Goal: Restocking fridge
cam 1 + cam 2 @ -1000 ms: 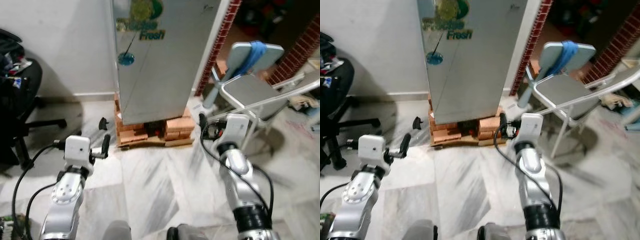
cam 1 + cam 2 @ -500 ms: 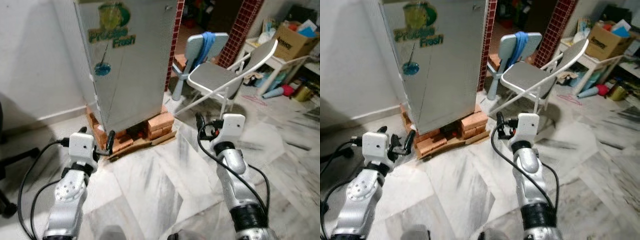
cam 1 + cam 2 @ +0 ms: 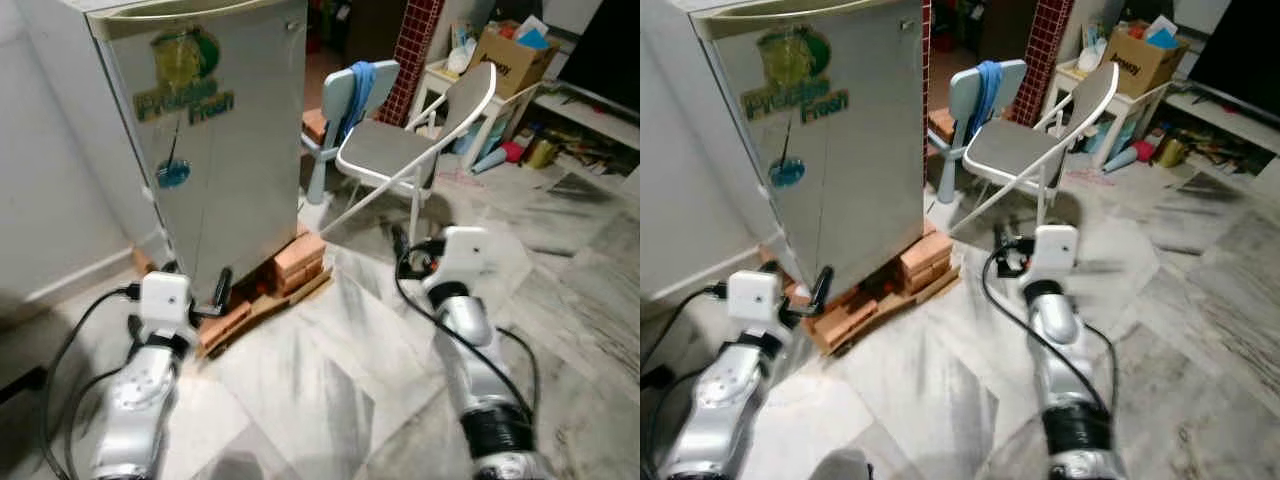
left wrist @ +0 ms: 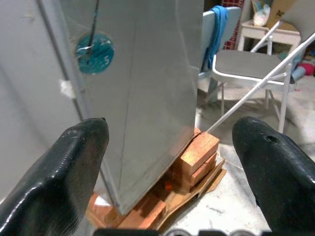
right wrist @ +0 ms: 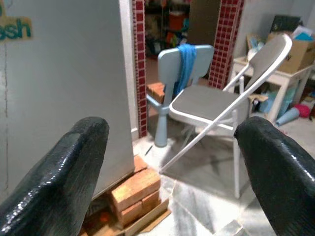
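A silver fridge (image 3: 215, 150) with a green "Fresh" logo stands with its door closed on a stack of orange bricks (image 3: 295, 262). My left gripper (image 3: 205, 288) is held low, just in front of the fridge's bottom corner. In the left wrist view its fingers (image 4: 74, 167) are spread apart, with nothing between them. My right gripper (image 3: 404, 250) is held low to the right of the bricks, pointing towards the chairs. It is open and empty, and its fingers (image 5: 280, 172) stand wide apart.
A grey folding chair (image 3: 400, 150) stands right of the fridge. Behind it is a small blue chair (image 3: 345, 90) draped with a blue cloth. A white table with a cardboard box (image 3: 510, 55) and floor clutter lie at the far right. Marble floor (image 3: 330, 380) lies ahead.
The whole view has swung right, so the fridge now sits further left and more of the room on the right shows. Both arms keep their low pose with fingers open.
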Controlling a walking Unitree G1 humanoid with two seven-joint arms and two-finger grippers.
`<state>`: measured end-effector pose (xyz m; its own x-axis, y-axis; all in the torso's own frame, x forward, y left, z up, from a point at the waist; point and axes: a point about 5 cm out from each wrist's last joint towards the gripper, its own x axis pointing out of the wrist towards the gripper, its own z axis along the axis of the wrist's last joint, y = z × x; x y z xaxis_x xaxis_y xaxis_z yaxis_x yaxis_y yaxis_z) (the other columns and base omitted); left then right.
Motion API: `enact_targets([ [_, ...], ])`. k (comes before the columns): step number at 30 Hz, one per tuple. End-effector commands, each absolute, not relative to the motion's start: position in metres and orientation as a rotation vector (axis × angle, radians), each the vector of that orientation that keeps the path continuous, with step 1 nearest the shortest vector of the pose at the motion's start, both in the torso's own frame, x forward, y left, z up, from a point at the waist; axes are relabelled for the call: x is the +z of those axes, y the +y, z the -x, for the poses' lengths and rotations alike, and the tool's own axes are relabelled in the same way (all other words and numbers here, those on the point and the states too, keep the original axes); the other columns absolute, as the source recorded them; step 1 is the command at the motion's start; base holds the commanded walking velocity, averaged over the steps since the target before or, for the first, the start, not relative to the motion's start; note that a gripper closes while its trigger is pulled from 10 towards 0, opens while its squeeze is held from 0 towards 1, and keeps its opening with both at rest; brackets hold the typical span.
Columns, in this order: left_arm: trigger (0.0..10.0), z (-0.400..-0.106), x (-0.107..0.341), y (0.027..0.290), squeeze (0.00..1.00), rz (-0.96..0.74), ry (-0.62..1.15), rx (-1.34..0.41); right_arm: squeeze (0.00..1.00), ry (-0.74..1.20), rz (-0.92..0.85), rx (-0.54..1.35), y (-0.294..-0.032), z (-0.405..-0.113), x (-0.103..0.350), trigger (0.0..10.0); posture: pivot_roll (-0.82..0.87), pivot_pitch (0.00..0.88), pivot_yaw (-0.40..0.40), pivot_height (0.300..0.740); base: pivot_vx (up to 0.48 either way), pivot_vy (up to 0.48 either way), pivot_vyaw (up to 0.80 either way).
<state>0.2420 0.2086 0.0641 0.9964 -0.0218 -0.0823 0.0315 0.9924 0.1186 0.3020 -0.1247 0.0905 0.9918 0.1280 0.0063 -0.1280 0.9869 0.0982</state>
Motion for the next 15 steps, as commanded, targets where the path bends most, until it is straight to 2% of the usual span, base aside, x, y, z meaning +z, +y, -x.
enact_targets([
  [1,10.0,-0.2457,0.0662,0.1950,0.00,-0.101,0.063,-0.062,0.00,-0.005,-0.072,0.085,-0.1430,-0.3028,0.0910,10.0,0.11,0.032,-0.091,0.740,0.000,0.454,-0.59],
  [2,10.0,-0.2457,0.0662,0.1950,0.00,-0.101,0.063,-0.062,0.00,-0.005,-0.072,0.085,-0.1430,-0.3028,0.0910,10.0,0.11,0.032,-0.091,0.740,0.000,0.454,-0.59],
  [15,10.0,-0.2384,0.0606,0.1918,0.00,-0.091,0.082,-0.052,0.00,0.000,-0.061,0.094,-0.1422,-0.3029,0.0895,10.0,0.12,0.041,-0.100,0.740,0.000,0.472,0.00],
])
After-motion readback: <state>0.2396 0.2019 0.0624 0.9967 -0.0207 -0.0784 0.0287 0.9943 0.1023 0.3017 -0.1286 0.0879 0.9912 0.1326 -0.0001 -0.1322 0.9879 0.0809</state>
